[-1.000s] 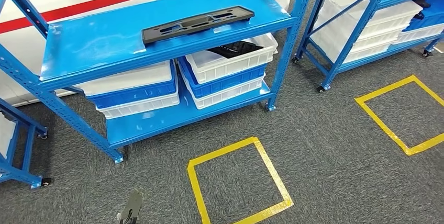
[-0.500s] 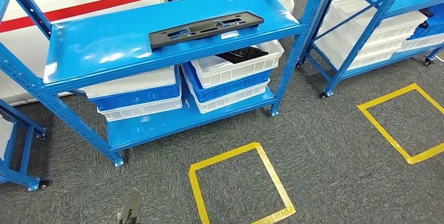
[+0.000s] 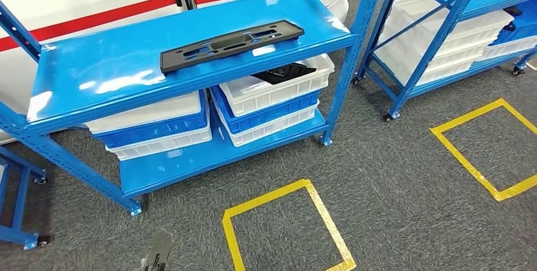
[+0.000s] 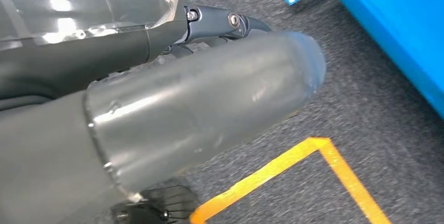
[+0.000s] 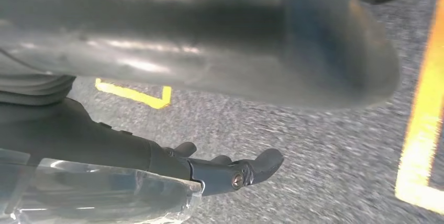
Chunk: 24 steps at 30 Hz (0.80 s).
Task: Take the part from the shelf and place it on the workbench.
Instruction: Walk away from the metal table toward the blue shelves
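We face the blue shelf (image 3: 190, 68), our landmark, from across the grey carpet. On its top board lies the part (image 3: 231, 37), a long black flat plate, set toward the right half and untouched. Below that board sit white and blue bins (image 3: 269, 90). On the floor in front of the shelf lies a yellow tape square (image 3: 285, 220). We judge the approach step is in hand: nothing is grasped. Our left hand (image 4: 209, 98) and right hand (image 5: 230, 174) hang over the carpet, holding nothing, fingers apart. Next we need to close in on the shelf and raise both hands to the part's ends.
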Each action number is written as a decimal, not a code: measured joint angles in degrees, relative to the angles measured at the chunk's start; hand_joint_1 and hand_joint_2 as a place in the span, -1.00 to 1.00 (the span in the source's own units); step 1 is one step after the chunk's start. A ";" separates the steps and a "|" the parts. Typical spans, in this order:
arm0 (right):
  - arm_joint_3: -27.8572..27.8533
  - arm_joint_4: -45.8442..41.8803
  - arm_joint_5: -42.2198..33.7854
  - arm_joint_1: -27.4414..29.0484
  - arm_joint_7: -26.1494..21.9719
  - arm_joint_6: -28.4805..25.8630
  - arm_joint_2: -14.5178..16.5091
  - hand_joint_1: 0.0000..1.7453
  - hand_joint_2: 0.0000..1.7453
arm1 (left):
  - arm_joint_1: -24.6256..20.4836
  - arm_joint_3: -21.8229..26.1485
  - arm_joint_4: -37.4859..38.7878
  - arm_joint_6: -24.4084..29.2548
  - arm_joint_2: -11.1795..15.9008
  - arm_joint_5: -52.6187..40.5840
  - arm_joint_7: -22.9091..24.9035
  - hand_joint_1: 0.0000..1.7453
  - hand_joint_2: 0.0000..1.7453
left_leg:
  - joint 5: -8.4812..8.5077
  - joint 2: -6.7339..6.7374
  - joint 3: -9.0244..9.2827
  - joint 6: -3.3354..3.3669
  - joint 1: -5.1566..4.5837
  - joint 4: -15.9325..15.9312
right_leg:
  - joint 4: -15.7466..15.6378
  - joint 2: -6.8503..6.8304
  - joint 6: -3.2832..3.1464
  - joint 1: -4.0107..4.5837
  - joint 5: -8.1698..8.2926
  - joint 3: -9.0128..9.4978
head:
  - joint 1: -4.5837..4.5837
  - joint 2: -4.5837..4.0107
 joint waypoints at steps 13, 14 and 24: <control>-1.44 -0.06 1.85 -0.21 -1.42 1.20 -0.14 -1.00 -1.00 | 0.05 0.00 0.02 0.22 -0.23 0.49 -0.95 -1.00 -1.00 | -1.77 -0.31 7.44 1.98 -0.25 -7.65 | 12.71 -0.31 3.12 0.20 -2.57 -9.46 | 0.09 0.01; -1.44 -0.06 2.04 -0.22 -1.42 1.24 -0.17 -1.00 -1.00 | 0.06 0.00 0.02 0.23 -0.25 0.51 -0.95 -1.00 -1.00 | -2.22 -0.38 7.94 1.67 -0.17 -7.60 | 8.62 -0.32 3.98 -0.06 0.17 -8.44 | 0.10 0.01; -1.45 -0.06 2.88 -0.59 -1.31 1.50 0.01 -1.00 -1.00 | -0.18 -0.02 0.02 0.52 -0.10 0.55 -0.97 -1.00 -1.00 | -8.68 -0.11 3.77 -1.39 0.00 2.85 | 0.74 -0.57 0.23 -0.19 4.54 -5.39 | -0.08 0.01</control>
